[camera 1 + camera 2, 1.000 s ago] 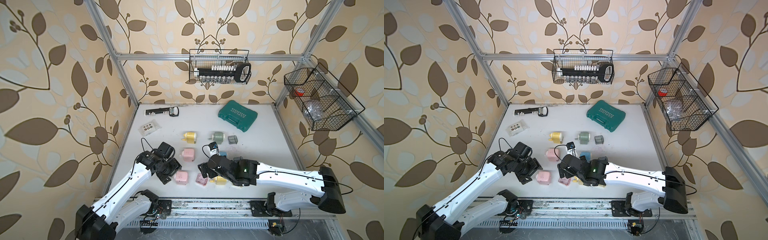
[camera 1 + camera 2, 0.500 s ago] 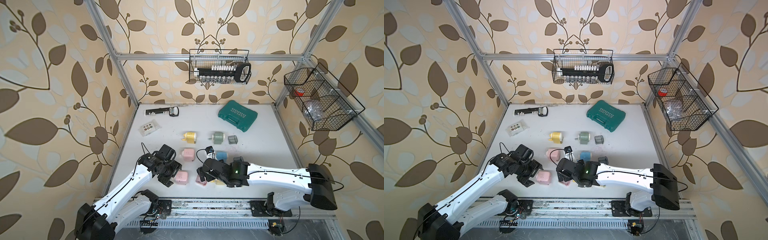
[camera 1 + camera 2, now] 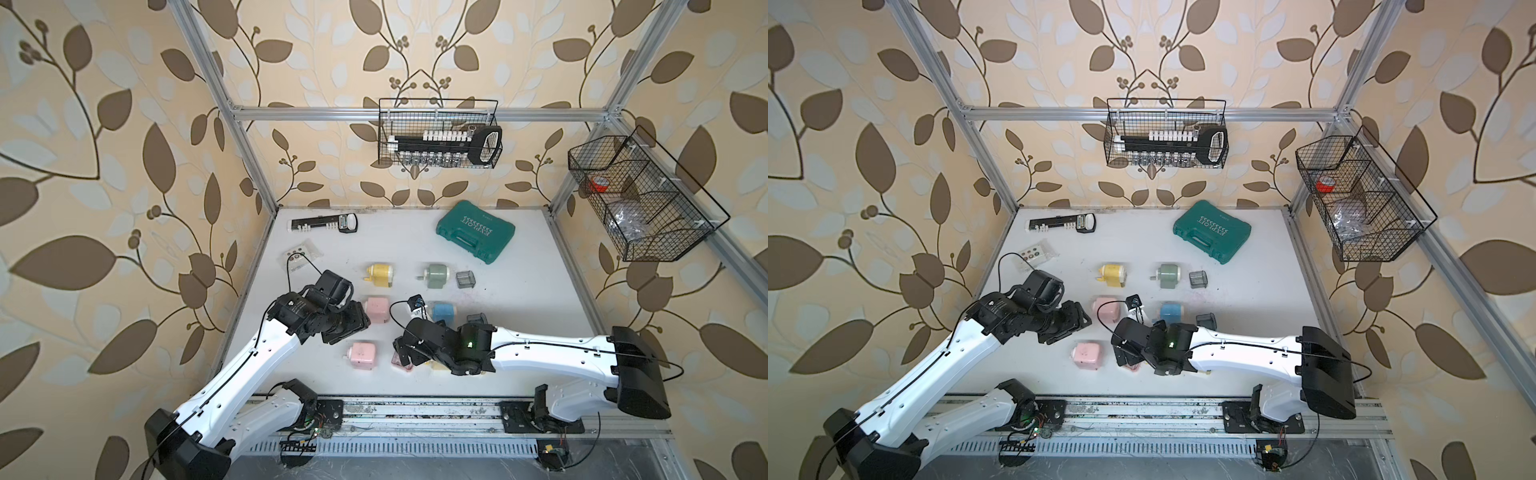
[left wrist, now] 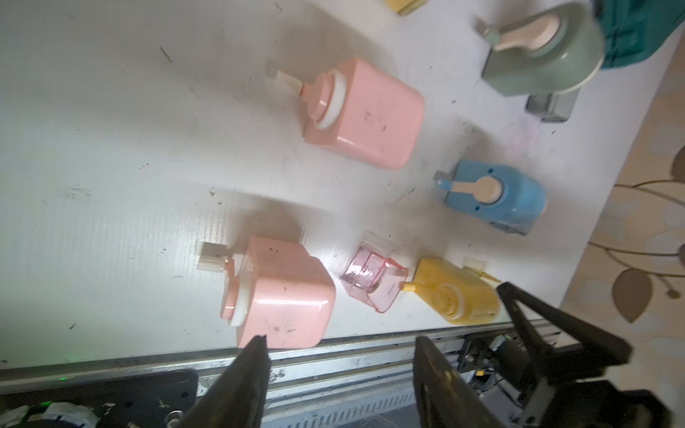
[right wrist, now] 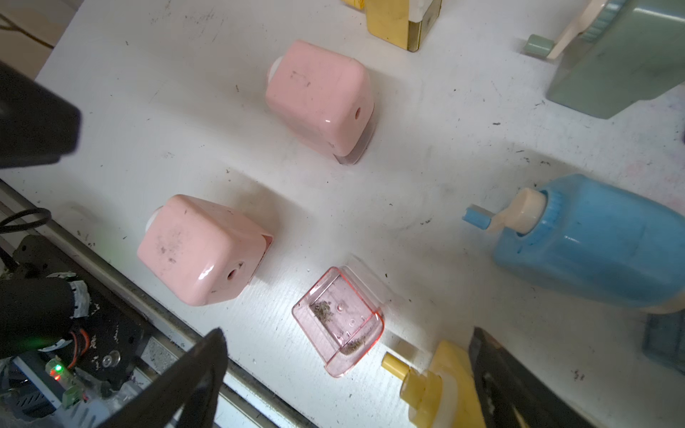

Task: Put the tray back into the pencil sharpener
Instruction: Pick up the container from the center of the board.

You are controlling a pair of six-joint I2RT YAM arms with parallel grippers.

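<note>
Now R gripper [image 5: 348,335] wide, empty – over pink tray [image 5: 339,318]; L gripper [image 4: 340,340] part-open, empty, near pink sharpener [image 4: 285,292].

The tray [image 3: 400,360] at lower centre of a top view
It lies on the counter [image 3: 519,299] between the left sharpener [image 3: 362,355] and the right sharpener [image 4: 459,296].

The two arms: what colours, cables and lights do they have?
The left arm and the right arm have white shells with black joints and bases. A thin black cable runs along each. A green light glows near the right wrist. The fingers are black.
</note>
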